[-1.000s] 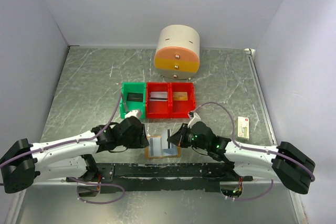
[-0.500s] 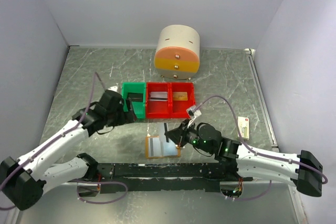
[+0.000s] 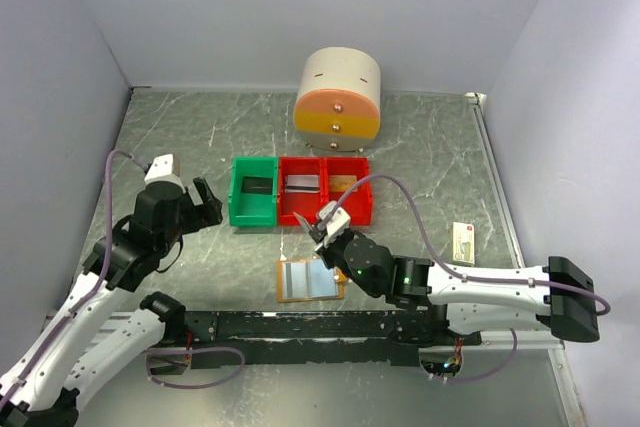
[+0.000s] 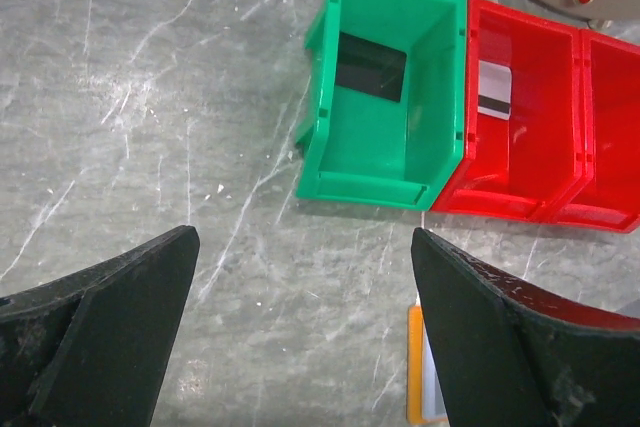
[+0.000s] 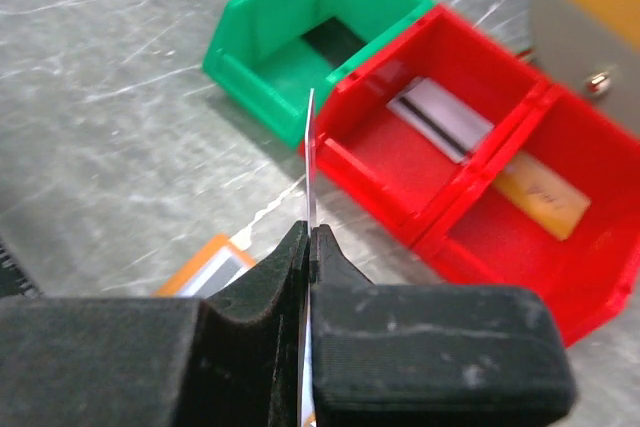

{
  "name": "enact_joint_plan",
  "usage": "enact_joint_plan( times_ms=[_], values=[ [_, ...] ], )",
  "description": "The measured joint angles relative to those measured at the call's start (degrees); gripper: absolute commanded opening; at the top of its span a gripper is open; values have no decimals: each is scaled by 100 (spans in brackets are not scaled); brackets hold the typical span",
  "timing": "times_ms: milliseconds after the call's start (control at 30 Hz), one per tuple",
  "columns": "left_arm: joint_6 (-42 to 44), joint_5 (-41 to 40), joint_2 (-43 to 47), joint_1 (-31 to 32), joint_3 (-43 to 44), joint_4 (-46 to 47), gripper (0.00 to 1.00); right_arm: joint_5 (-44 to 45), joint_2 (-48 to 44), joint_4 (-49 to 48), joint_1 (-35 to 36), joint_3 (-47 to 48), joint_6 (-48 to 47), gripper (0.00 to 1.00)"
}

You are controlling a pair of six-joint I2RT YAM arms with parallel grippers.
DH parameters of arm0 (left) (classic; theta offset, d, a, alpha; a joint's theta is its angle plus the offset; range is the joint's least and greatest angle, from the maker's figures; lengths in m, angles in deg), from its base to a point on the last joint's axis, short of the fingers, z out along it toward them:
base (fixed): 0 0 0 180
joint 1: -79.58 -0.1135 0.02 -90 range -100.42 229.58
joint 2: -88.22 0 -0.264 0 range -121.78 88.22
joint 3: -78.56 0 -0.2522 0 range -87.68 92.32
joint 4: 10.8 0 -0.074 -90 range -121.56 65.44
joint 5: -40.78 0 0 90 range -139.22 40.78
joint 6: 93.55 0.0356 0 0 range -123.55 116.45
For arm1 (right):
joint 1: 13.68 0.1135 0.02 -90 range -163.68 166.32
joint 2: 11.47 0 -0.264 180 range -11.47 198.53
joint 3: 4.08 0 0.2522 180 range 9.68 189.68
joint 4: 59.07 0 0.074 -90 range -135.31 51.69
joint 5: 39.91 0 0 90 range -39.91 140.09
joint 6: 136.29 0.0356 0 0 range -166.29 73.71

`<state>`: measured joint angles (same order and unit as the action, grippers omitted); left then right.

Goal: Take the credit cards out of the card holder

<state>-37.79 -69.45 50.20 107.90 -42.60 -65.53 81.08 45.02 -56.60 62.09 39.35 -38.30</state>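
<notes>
While the left gripper [image 3: 205,202] hangs above the table with its jaws spread wide and empty, the green bin [image 4: 345,182] just to its right has a dark card [image 4: 370,65] flat on its floor. Next along, the right gripper [image 5: 308,232] is pinched tight on a thin card [image 5: 311,147] held edge-on, raised near the far edge of the card holder [image 3: 310,280], which lies open on the table. Behind, the left red bin [image 4: 500,205] holds a grey-silver card [image 5: 440,117] and the right red bin [image 5: 500,277] a gold-orange card [image 5: 540,192].
</notes>
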Motion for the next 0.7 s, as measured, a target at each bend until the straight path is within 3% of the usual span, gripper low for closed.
enact_joint_plan(
  times_ms=[133,300,400,700],
  values=[
    [129,-24,63,0,-87,118,100,339,289,-28,-247,391,-673,0],
    [181,-140,-122,0,-94,103,100,-479,468,114,-1869,905,-708,0],
    [212,-208,-205,0,-94,98,100,-1123,649,177,-2470,1143,-713,0],
    [236,-358,55,0,-96,98,100,-2238,2330,855,-2625,2450,-1843,0]
  ],
)
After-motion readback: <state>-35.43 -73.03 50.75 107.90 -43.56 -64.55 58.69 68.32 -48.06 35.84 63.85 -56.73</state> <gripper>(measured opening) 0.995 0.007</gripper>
